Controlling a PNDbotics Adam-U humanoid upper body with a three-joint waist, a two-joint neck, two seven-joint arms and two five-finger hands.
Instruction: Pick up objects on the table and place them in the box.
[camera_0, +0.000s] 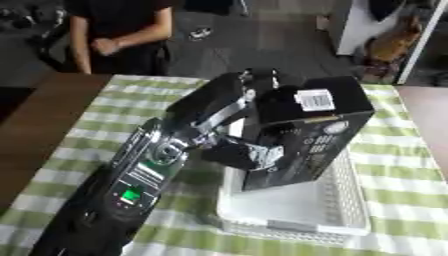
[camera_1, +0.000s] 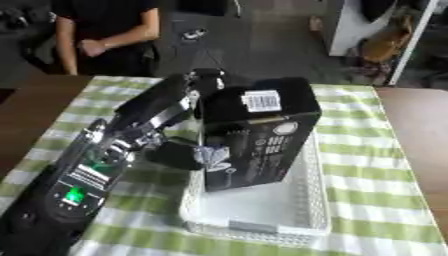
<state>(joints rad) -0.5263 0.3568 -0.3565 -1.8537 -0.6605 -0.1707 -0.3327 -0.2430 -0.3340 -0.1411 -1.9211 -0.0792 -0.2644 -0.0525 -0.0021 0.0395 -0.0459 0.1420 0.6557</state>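
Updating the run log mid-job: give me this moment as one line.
left hand: shut on black carton | carton: tilted, lower end in white basket | right hand: not in view | cloth: green check tablecloth

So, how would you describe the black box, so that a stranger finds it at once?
Look at the table with the green checked cloth. A white basket stands on it, and the left hand holds the black box over it. It is the only tall black carton, with a white barcode label on top.

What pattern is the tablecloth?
Green and white checks on the tablecloth, clearest in the right eye view.
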